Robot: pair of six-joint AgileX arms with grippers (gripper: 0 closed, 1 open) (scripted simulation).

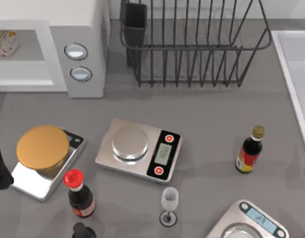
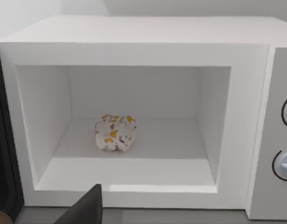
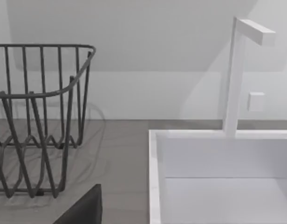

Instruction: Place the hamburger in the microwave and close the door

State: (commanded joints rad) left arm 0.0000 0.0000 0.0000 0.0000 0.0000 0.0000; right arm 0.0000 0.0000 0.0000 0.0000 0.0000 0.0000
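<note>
Your hamburger point(image 2: 115, 133) sits inside the microwave point(image 2: 134, 51) (door ajar), at the bench's ten o'clock; neither pincer's state can be told.

Top view looks down at a slant; left wrist faces microwave point(image 2: 134, 116) cavity — right wrist, rack point(image 3: 38, 121).

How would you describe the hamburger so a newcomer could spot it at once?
Start at the big white microwave in the table's far left corner and look into its open cavity. The hamburger sits on the cavity floor toward the back: a small burger in whitish paper flecked with yellow-orange. It is far smaller than the flat golden-orange disc on the nearby scale.
</note>
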